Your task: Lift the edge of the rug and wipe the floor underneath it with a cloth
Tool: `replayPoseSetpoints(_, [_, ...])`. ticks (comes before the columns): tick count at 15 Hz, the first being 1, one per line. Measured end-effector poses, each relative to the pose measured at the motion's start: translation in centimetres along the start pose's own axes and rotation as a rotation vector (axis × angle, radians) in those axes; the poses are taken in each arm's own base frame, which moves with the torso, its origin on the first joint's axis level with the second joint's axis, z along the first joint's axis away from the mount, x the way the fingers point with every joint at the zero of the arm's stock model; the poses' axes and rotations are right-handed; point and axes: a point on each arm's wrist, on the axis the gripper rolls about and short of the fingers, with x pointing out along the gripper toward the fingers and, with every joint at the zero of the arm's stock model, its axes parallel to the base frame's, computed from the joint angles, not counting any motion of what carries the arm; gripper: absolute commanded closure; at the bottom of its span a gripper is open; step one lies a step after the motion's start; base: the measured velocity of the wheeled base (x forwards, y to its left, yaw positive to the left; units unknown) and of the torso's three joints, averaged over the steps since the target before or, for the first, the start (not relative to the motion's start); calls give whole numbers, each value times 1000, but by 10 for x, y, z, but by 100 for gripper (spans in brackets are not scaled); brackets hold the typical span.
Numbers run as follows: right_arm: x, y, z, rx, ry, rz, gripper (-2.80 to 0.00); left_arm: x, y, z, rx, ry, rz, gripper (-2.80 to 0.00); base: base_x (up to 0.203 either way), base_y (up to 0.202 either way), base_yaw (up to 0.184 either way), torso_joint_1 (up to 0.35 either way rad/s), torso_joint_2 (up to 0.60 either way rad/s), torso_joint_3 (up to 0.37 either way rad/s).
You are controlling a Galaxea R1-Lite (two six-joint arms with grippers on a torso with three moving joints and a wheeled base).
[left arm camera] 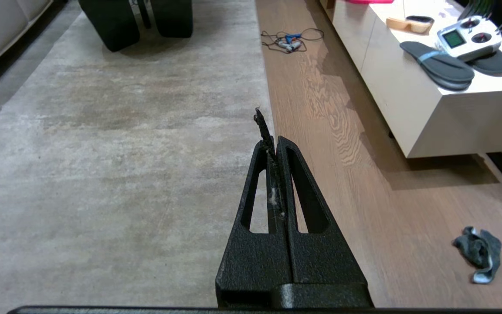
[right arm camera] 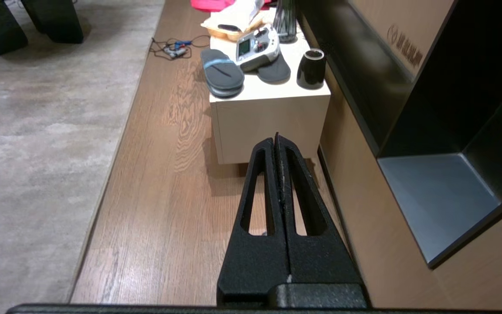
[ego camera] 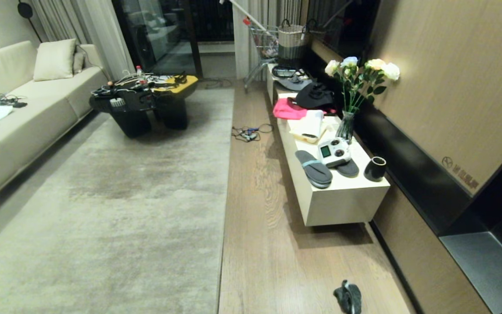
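The rug edge runs straight away from me, the pale grey-beige rug on its left and the wood-plank floor on its right. It lies flat on the floor. A small dark grey-green cloth sits crumpled on the floor near me, right of the edge, also in the left wrist view. Neither gripper shows in the head view. My left gripper is shut and holds nothing, hanging above the rug edge. My right gripper is shut and empty, over the floor near the cabinet's end.
A low white cabinet along the right wall carries grey slippers, a remote controller, a black cup and a vase of roses. Loose cables lie on the floor. A black coffee table stands on the rug beside a sofa.
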Motion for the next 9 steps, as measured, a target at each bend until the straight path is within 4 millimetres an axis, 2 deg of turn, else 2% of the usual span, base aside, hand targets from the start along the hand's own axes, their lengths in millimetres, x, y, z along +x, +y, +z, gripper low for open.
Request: replayPoseSetpoints(9, [0,0,0,1,0,0,0,0,0,0,0,0,0,0,0,0,0,195,-561,-364])
